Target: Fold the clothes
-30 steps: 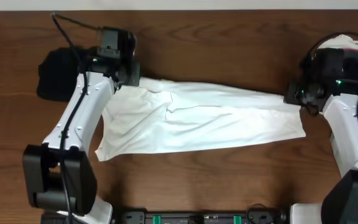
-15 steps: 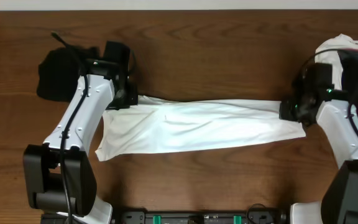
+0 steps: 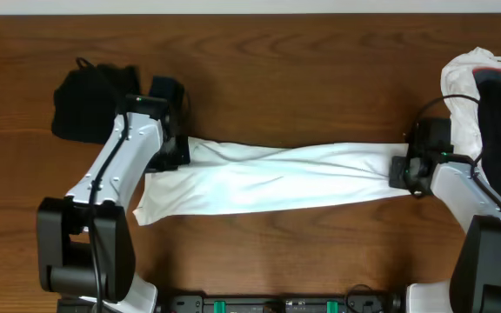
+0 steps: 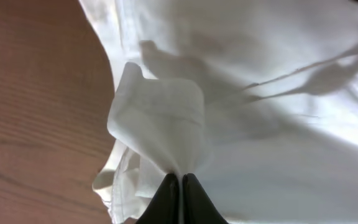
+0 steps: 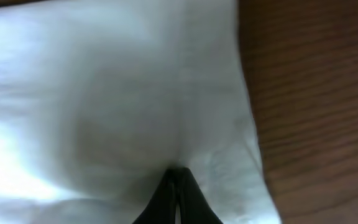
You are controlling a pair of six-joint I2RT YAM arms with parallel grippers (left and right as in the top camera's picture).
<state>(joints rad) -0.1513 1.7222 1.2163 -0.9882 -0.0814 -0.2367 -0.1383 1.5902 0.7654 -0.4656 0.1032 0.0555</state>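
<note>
A white garment (image 3: 277,178) lies stretched left to right across the wooden table (image 3: 303,69), folded lengthwise into a long band. My left gripper (image 3: 181,149) is shut on its upper left edge; the left wrist view shows a pinched fold of white cloth (image 4: 160,124) rising from the closed fingertips (image 4: 180,180). My right gripper (image 3: 400,169) is shut on the garment's right end, and in the right wrist view the white fabric (image 5: 104,93) bunches at the closed tips (image 5: 177,171). A black garment (image 3: 81,100) sits bunched at the far left.
A pile of white and dark clothes (image 3: 485,87) lies at the right edge of the table, just behind my right arm. Bare wood runs along the back and the front of the table.
Both grippers have pulled the held upper edge toward the front, over the lower part. The white garment has narrowed somewhat from an already long band.
</note>
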